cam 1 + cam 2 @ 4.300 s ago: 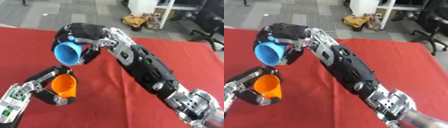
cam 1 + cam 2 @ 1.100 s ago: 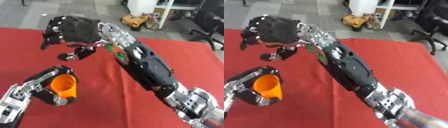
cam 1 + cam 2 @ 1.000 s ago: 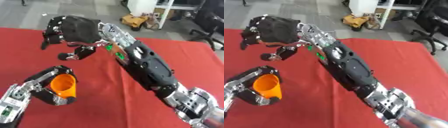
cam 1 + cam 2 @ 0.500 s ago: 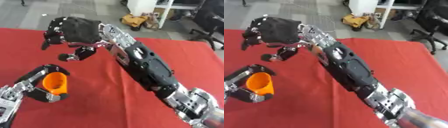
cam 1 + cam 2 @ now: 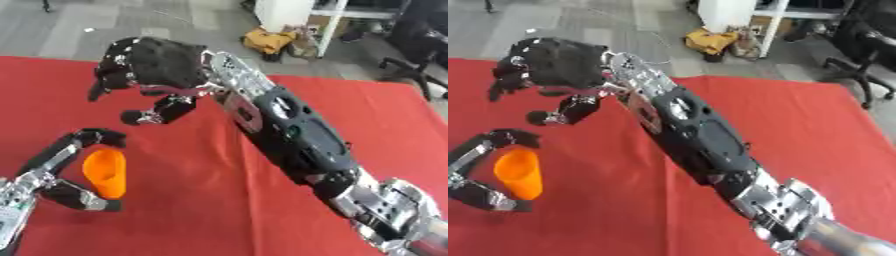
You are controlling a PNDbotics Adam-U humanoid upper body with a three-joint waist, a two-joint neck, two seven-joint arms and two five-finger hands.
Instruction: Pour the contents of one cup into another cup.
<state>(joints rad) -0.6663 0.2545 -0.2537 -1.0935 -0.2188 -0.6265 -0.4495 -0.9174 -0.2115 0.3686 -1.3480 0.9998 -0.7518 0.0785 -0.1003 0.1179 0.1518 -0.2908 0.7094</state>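
A red cloth covers the work surface. Beyond it lies grey floor, with a white cabinet, a yellow bag beside it, and a black office chair at the far right.

Blue cup gone; orange cup now upright.

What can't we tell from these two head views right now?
- Blue cup: not visible in either view; whether the right hand hides it cannot be told.
- Right hand's palm side: turned away from the camera; only its back and curled fingers show, so a held thing cannot be ruled out.
- Orange plastic cup: contents not visible in either view.
- Left hand: its fingers bracket the orange cup; actual contact is blurred. Forearm cut off by the lower left edge.
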